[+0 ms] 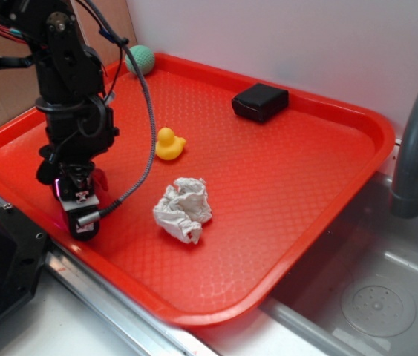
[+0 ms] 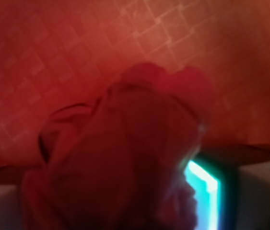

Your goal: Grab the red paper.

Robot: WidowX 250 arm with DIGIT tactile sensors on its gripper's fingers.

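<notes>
Your pincer (image 1: 75,194) is down low over the near-left part of the textured orange-red plastic tray (image 1: 283,178), arm pointing almost straight down. The wrinkly ball of dark crimson-red paper (image 2: 120,158) sits right at the pincer: the wrist view is filled with it, crumpled folds rising from between the two pale finger pads (image 2: 264,179) at the bottom corners. In the exterior view only a sliver of dark red (image 1: 102,178) peeks out beside the fingers, the rest hidden behind the arm.

Pincer state: looks narrowed around the red paper, with the wad bulging up between the pads. You cannot see from either view whether the pads are pressing it firmly or just bracketing it, and the wrist picture is blurred. Whether the wad is off the tray also cannot be told.

Progress, as a judgement: approach and descent are done, the right object is targeted, grip is at or near closing. What is left is confirming the squeeze and lifting clear of the tray.

Off to the side of the pincer, clearly apart, lies the white-grey crumpled paper wad (image 1: 184,209), untouched. Beyond it, farther from the pincer, are a small yellow rubber duck (image 1: 169,144), a black rectangular block (image 1: 260,101) and a green knitted ball (image 1: 141,58) at the tray's far corner.
</notes>
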